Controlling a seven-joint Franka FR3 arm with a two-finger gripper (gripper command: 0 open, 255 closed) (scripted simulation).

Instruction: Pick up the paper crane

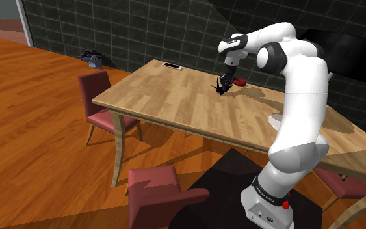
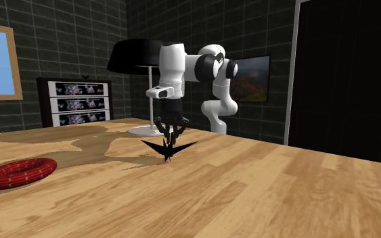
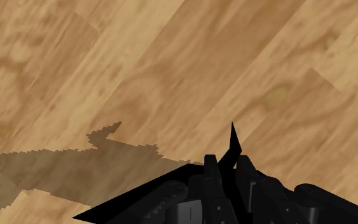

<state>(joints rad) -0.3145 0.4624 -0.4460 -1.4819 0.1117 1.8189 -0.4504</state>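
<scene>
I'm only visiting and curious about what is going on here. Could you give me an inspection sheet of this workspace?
Surface: wooden table, shadows falling across it.
Job's things: black paper crane, clasped by the gripper; cannot tell whether it is off the table.
Clutter: red ring and a flat phone-like slab on the table, both apart from the crane.
Grippers: black gripper, pointing down, shut on the crane.
Cables: nothing seen.
Surroundings: dark red chairs, dark tiled wall, lamp, drawer unit.

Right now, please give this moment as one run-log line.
phase: grasp | pincer: shut on black paper crane | where: above wooden table | lifted: cannot tell | nearby: red ring
</scene>
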